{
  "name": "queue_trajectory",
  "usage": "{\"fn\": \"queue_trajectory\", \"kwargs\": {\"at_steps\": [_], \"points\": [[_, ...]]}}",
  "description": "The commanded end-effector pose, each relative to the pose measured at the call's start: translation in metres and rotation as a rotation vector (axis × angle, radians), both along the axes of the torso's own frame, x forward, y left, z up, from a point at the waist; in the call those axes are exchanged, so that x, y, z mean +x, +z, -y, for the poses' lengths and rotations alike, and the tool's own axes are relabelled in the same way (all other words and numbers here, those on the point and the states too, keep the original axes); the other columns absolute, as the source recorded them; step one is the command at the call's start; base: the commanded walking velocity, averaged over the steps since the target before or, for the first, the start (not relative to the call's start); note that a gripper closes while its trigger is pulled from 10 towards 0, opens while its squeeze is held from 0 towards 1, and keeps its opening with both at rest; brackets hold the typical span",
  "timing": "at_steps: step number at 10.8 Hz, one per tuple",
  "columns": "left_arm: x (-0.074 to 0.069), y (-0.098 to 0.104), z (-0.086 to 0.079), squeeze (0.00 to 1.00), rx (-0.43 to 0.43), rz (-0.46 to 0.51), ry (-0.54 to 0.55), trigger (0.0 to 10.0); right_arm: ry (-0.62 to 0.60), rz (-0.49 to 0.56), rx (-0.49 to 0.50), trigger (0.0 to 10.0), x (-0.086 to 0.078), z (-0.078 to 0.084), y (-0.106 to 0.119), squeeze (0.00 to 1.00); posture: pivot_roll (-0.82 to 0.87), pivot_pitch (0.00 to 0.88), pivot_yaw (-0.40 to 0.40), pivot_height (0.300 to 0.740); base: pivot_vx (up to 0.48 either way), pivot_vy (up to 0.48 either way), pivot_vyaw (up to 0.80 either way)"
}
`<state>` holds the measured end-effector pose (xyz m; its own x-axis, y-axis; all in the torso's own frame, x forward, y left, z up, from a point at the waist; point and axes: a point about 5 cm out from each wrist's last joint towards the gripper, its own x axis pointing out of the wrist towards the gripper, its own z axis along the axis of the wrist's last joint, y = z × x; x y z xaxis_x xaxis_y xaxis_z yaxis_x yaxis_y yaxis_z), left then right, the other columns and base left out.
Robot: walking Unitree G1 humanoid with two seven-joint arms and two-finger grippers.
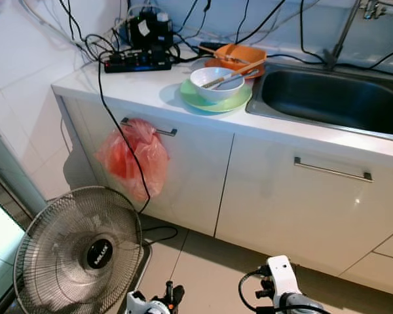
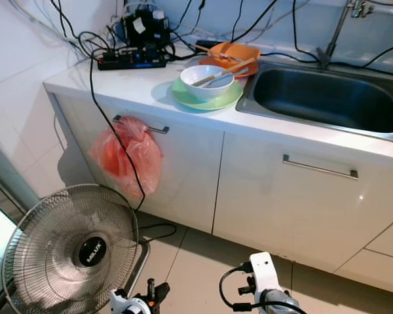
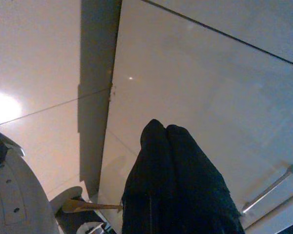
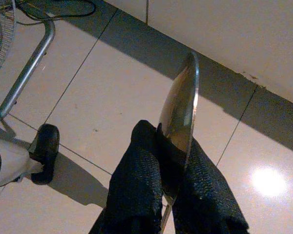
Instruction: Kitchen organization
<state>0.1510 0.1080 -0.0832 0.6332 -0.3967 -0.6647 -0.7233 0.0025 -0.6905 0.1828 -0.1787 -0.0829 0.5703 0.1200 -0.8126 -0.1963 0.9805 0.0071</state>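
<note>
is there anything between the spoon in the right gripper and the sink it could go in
Nothing visible blocks it. The right gripper holds the metal spoon low over the floor before the cabinets; the sink is above on the counter, its basin bare.

**Colours at the kitchen counter**

The counter (image 1: 150,88) and cabinet doors (image 1: 301,203) are white. A white bowl (image 1: 216,83) sits on a pale green plate (image 1: 213,101), beside an orange dish (image 1: 239,57). The sink (image 1: 334,98) is dull steel grey. A translucent red-pink plastic bag (image 1: 134,160) hangs from a silvery handle (image 1: 149,126). The power strip (image 1: 137,62) and its cables are black. The fan (image 1: 78,252) has a grey wire grille and black hub. Floor tiles (image 4: 112,97) are beige. The right gripper (image 4: 171,161) has black, finely textured fingers around a shiny metallic spoon (image 4: 181,105); the left gripper (image 3: 166,131) is black.
</note>
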Motion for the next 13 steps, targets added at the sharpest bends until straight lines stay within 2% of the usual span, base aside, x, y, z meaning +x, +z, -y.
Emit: {"fn": "queue_trajectory", "kwargs": {"at_steps": [1, 11, 12, 13], "points": [[0.005, -0.009, -0.086, 0.0, 1.157, 0.116, -0.849, 10.0, -0.002, 0.014, 0.0, 10.0, 0.003, 0.001, 0.002, 0.0, 0.18, 0.169, -0.079, 0.74, 0.0, 0.0, 0.0], [0.005, -0.009, -0.086, 0.0, 1.157, 0.116, -0.849, 10.0, -0.002, 0.014, 0.0, 10.0, 0.003, 0.001, 0.002, 0.0, 0.18, 0.169, -0.079, 0.74, 0.0, 0.0, 0.0], [0.004, -0.009, -0.085, 0.0, 1.153, 0.115, -0.844, 10.0, 0.0, 0.013, 0.0, 10.0, 0.003, 0.002, 0.002, 0.0, 0.18, 0.0, 0.0, 0.74, 0.0, 0.0, 0.0], [0.003, -0.01, -0.084, 0.0, 1.167, 0.159, -0.938, 10.0, 0.013, 0.005, 0.04, 10.0, 0.0, -0.009, -0.001, 0.0, 0.18, 0.0, 0.0, 0.74, 0.0, 0.0, 0.0]]}}
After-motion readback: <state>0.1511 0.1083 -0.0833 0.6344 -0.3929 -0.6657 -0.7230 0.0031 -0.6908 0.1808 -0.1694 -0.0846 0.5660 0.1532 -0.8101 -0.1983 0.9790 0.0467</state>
